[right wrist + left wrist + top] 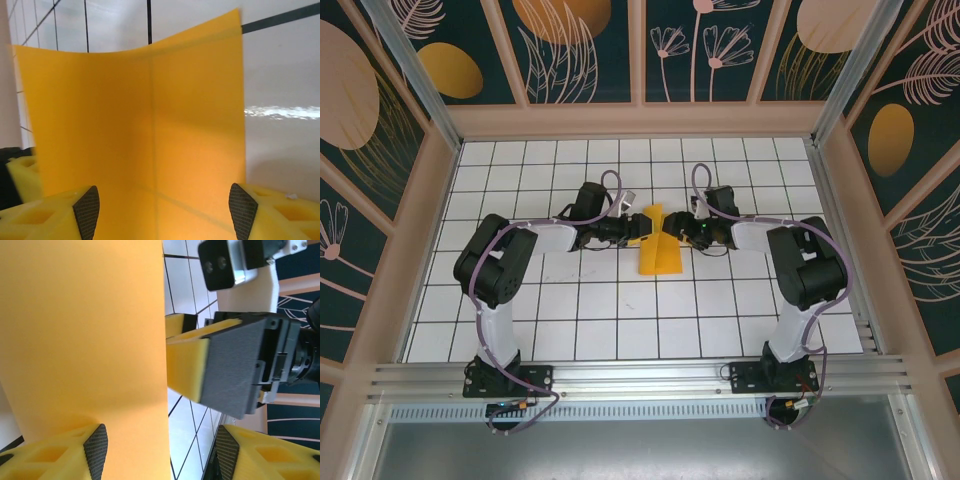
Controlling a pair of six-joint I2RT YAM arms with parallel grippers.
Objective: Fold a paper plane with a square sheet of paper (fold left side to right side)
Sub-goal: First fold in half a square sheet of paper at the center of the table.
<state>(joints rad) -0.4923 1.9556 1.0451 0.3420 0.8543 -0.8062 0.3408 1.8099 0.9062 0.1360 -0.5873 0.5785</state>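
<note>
The square sheet of paper (659, 256) is orange-yellow and partly folded. Its near part lies flat on the tiles and its far part stands up between the two grippers. My left gripper (637, 228) is at the raised flap's left, my right gripper (683, 232) at its right. In the left wrist view the sheet (85, 340) covers the left half, and its edge runs between the open left gripper (161, 452). In the right wrist view the creased sheet (150, 130) stands before the open right gripper (165, 212). One yellow right finger (187, 367) sits beside the flap. The paper plane is so far only this sheet.
White gridded tiles (620, 310) cover the table, enclosed by patterned walls (580, 50). The left arm (495, 265) and right arm (810, 265) bend inward from their bases at the near edge. Both wrists crowd the middle of the table.
</note>
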